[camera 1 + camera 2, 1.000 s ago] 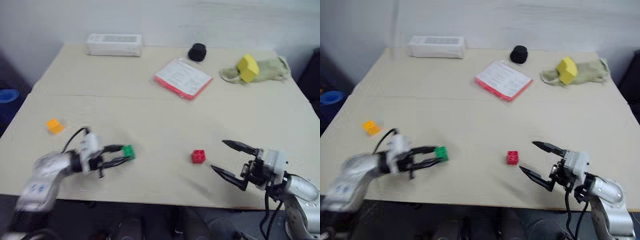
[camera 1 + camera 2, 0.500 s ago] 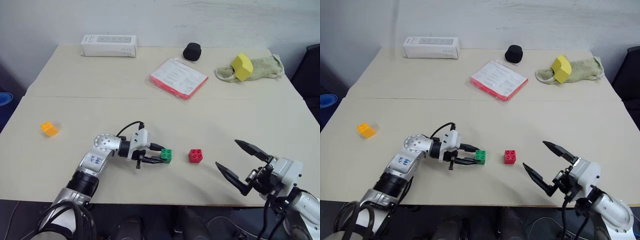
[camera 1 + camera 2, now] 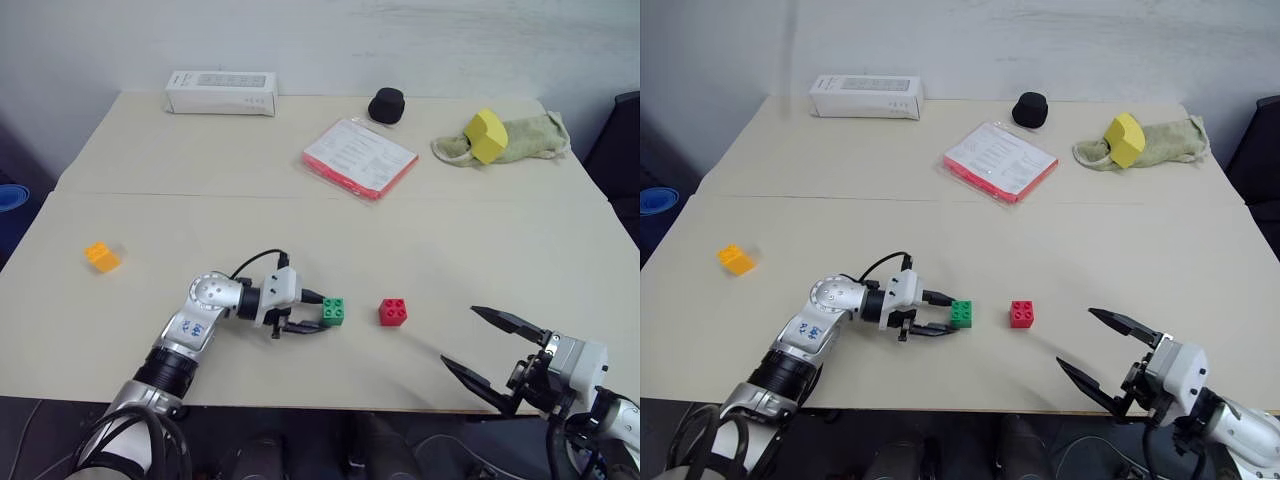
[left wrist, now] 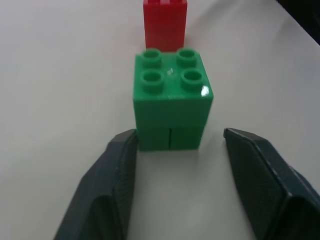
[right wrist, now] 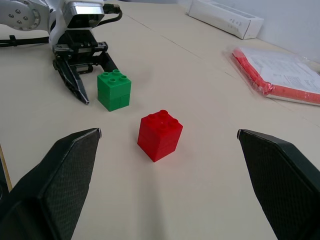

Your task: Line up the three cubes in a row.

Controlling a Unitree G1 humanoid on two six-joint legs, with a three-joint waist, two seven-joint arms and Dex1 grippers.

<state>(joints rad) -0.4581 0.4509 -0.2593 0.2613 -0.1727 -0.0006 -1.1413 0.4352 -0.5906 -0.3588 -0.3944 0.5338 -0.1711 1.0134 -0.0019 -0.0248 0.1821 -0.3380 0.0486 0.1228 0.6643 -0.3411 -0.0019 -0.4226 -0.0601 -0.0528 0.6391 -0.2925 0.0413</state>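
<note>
Two of the three cubes sit side by side near the front of the table [image 3: 560, 250]: the green cube [image 3: 333, 311] and, just to its right with a small gap, the red cube [image 3: 393, 312]. I judge that pair placed, or nearly so. My left end effector [image 3: 310, 313] lies low on the table at the green cube's left side; in the left wrist view its fingers [image 4: 116, 165] stand apart, one against the cube's lower edge and the other clear of it, so I read it as open and no longer clamping. The orange-yellow cube [image 3: 102, 256] rests well apart, far to the left, untouched. It has yet to join the row. My right end effector [image 3: 492, 352] hovers wide open and empty over the table's front right part.
</note>
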